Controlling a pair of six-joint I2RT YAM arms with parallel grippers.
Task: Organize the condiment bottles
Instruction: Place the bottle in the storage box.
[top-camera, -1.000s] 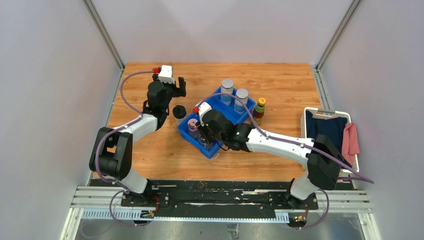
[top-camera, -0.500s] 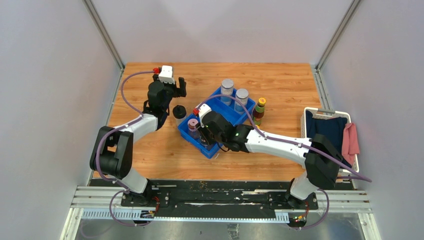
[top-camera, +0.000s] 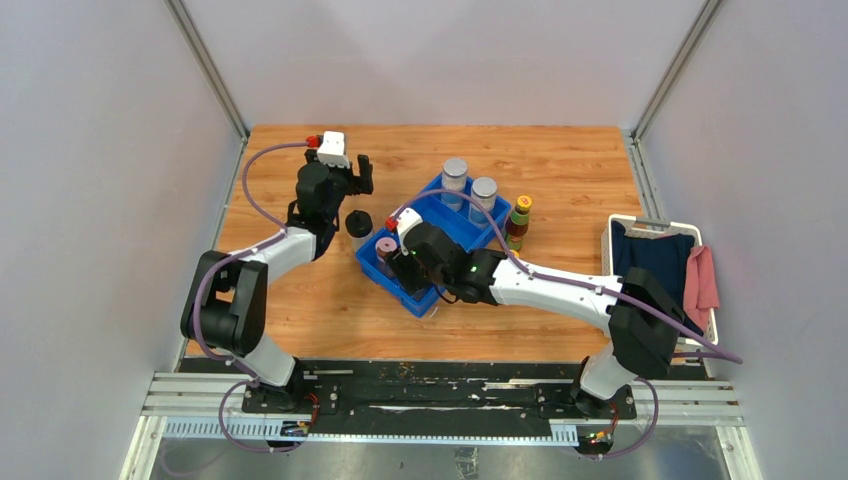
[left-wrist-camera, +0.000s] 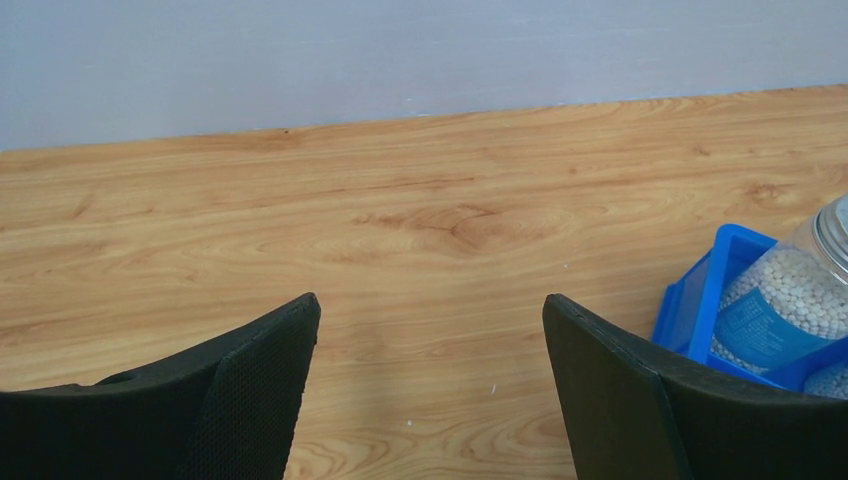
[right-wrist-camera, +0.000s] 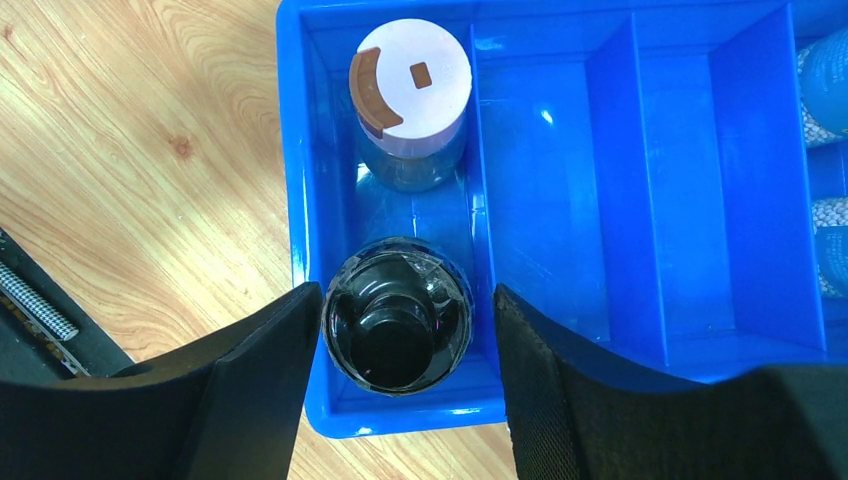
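Two clear jars with grey lids, two jars with black lids, one clear jar with a pink lid, one tall dark bottle with a yellow cap, one yellow-capped bottle mostly hidden under the right arm. One blue divided plastic tray. One white basket with two cloths: one dark blue cloth, one pink cloth.

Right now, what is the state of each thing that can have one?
blue tray: middle compartments empty.
left end effector: open, empty.
right end effector: open, straddling black-lidded tray jar.
black-lidded tray jar: upright, capped, inside tray.
pink-lidded jar: upright, capped, inside tray.
grey-lidded jars: upright, capped, inside tray.
dark bottle: upright, capped, on table outside tray.
black-lidded table jar: upright, capped, outside tray.
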